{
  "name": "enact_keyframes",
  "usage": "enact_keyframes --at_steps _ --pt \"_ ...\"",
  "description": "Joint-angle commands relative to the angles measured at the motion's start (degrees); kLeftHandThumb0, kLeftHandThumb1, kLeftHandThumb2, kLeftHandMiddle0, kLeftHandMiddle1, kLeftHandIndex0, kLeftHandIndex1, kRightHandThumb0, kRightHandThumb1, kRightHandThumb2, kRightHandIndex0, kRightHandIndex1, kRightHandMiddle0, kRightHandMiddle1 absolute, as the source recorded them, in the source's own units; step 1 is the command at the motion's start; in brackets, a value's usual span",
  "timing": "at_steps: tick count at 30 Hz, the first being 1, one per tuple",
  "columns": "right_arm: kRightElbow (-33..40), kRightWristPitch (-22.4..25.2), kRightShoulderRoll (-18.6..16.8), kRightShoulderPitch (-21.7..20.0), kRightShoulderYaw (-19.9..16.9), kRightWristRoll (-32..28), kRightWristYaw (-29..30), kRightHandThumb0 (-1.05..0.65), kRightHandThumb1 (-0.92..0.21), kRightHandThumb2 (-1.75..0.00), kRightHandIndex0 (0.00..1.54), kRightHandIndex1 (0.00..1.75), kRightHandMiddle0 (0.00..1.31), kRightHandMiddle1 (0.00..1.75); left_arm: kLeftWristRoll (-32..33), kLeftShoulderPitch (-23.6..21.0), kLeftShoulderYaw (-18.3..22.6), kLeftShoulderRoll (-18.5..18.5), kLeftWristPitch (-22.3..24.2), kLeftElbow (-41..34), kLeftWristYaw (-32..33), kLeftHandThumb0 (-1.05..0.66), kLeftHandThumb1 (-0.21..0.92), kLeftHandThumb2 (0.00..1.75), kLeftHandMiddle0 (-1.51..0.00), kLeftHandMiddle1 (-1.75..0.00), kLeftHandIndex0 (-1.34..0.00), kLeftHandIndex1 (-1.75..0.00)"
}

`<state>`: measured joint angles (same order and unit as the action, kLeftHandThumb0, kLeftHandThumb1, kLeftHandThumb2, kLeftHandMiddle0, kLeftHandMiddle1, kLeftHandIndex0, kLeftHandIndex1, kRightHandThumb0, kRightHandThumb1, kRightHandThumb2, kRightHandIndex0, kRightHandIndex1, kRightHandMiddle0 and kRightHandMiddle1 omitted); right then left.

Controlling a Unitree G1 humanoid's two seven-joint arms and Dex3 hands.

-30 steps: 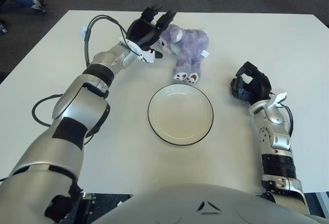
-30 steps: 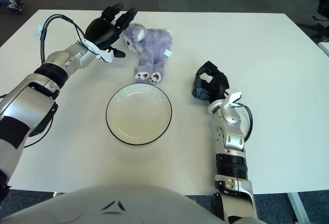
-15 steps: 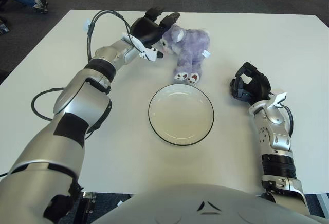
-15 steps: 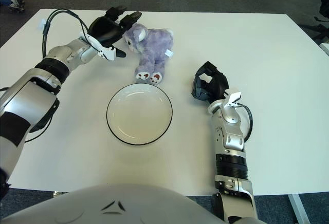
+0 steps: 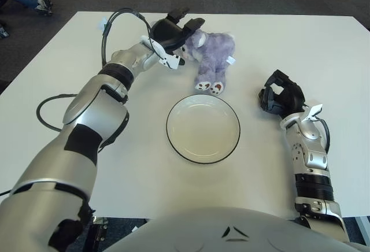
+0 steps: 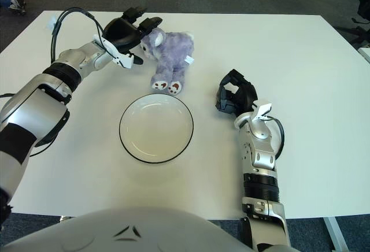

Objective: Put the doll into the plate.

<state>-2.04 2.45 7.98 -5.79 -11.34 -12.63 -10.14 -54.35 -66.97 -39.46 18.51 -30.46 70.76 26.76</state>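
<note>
Just touching the doll's point(image 5: 211, 54) head, left hand point(image 5: 171, 32) spread.

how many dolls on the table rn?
1. The purple doll lies at the table's far side, beyond the plate, with the left hand at its head. None seem hidden.

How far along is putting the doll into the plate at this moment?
Early stage. Done: the left hand has reached the doll's head. In hand: its fingers are spread beside the purple doll, not closed on it; the doll lies on the table beyond the plate. Left: grasp, lift, carry and set it in the plate, which holds nothing. The right hand shows right of the plate.
</note>
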Motion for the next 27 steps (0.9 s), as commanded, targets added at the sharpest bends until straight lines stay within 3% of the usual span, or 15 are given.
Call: enact_keyframes --at_steps 1,10,27 --pt "0.73 0.39 0.5 0.35 -0.1 -0.4 -0.41 -0.49 -0.29 -1.35 1.25 1.75 0.63 1.75 -0.14 -1.47 -0.54 -0.75 0.99 1.01 0.69 -0.53 0.38 0.88 -0.1 -0.25 0.0 -0.53" --pt "0.72 0.25 0.48 0.47 0.0 -0.58 -1.24 -0.49 -0.29 -1.34 1.25 1.75 0.63 1.75 -0.26 -2.23 -1.33 -4.9 6.17 5.18 0.03 -0.46 0.31 0.96 -0.01 -0.5 0.0 -0.52" --pt "1.86 0.68 0.13 1.09 0.13 -0.51 -1.01 -0.48 -0.31 -1.32 1.26 1.75 0.62 1.75 0.71 -2.5 -1.16 -6.83 8.47 5.91 -3.74 -0.42 0.29 1.0 0.0 -0.65 0.0 -0.48"
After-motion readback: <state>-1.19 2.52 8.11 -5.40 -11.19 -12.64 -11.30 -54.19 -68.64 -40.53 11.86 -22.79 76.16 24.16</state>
